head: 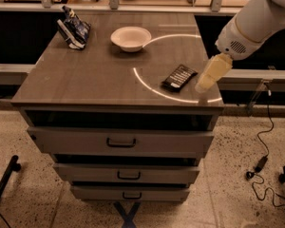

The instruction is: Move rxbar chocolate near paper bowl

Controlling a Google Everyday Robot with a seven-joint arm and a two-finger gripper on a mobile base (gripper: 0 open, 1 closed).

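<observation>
The rxbar chocolate [179,77] is a flat black bar with white lettering, lying on the front right of the wooden cabinet top [85,75]. The paper bowl [130,38] is off-white and round, standing upright toward the back middle. My gripper [208,80] hangs from the white arm just right of the bar, low over the cabinet's front right part, apart from the bar and holding nothing I can see.
A dark blue and white snack bag [73,27] stands at the back left corner. A bright ring of light [147,87] lies on the right half of the top. Drawers with handles [120,142] are below. A cable [261,160] lies on the floor at right.
</observation>
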